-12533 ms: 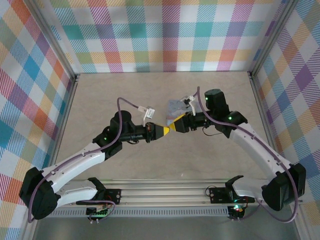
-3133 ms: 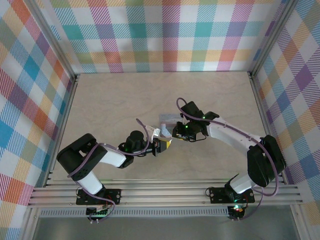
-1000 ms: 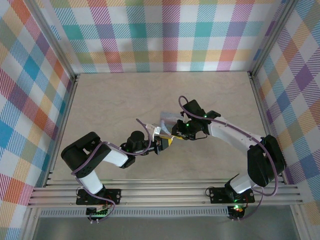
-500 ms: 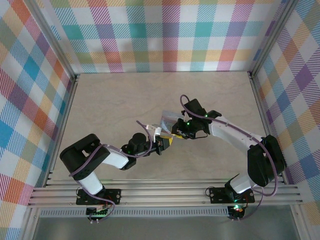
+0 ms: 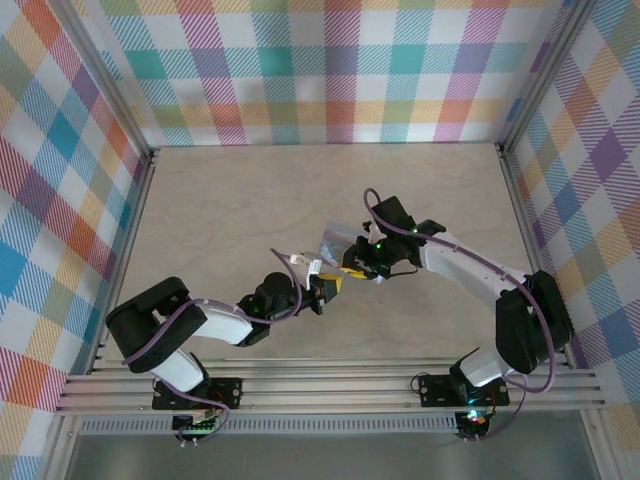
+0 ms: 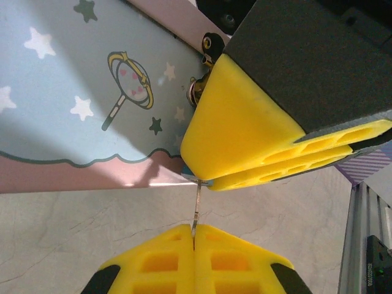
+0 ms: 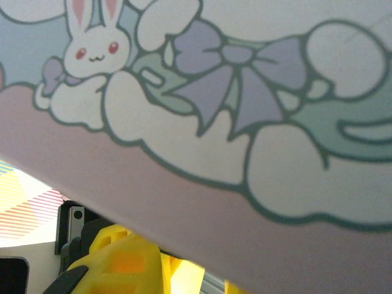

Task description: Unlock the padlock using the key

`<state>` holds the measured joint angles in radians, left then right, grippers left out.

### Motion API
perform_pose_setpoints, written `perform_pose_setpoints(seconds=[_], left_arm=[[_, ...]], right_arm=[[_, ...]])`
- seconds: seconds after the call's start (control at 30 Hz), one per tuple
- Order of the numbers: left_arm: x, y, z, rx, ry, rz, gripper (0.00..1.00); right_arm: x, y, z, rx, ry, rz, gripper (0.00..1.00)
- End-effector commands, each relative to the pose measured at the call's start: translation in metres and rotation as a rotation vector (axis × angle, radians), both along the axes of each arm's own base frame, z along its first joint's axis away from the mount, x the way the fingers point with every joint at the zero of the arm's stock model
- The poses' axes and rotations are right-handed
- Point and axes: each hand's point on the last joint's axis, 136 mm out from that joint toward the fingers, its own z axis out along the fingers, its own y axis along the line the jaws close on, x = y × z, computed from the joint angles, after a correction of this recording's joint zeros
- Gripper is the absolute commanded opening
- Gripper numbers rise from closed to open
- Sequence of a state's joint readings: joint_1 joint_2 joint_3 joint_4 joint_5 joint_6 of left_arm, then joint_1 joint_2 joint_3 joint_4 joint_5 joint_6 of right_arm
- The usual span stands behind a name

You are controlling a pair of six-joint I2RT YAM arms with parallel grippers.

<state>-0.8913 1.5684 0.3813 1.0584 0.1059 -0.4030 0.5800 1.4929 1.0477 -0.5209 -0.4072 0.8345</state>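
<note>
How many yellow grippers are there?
2. The left gripper, low in the left wrist view, pinches the key; the right gripper, just above, grips the padlock beside the box.

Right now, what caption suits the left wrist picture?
Left jaws pinch the thin key, its tip at the padlock clamped in the right jaws, beside the starry tin box.

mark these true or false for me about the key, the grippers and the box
1. The left gripper is shut on the key. True.
2. The key lies loose on the tin box. False: it is held, its tip at the padlock in the right gripper.
3. The tin box is plain grey. False: pale blue with stars and a pink band.
4. The grippers meet tip to tip. True.
5. The right gripper is wide open. False: its pads are nearly together.
</note>
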Motion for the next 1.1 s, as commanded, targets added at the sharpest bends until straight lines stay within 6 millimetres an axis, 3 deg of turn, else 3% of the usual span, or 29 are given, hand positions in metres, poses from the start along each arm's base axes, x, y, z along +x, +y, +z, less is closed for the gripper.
perform_pose_setpoints(seconds=[0.0,0.43,1.07], left_arm=[[-0.011,-0.013,0.033,-0.119,-0.08,-0.063,0.0],[-0.01,-0.027,0.034,-0.201,-0.03,-0.122,0.0],[-0.001,-0.014,0.037,-0.227,-0.008,-0.143,0.0]], right_arm=[[-0.001,-0.001,0.01,0.036,-0.006,-0.007,0.0],[-0.004,-0.001,0.003,0.047,0.001,0.012,0.0],[-0.011,0.005,0.008,0.109,0.023,0.078,0.0]])
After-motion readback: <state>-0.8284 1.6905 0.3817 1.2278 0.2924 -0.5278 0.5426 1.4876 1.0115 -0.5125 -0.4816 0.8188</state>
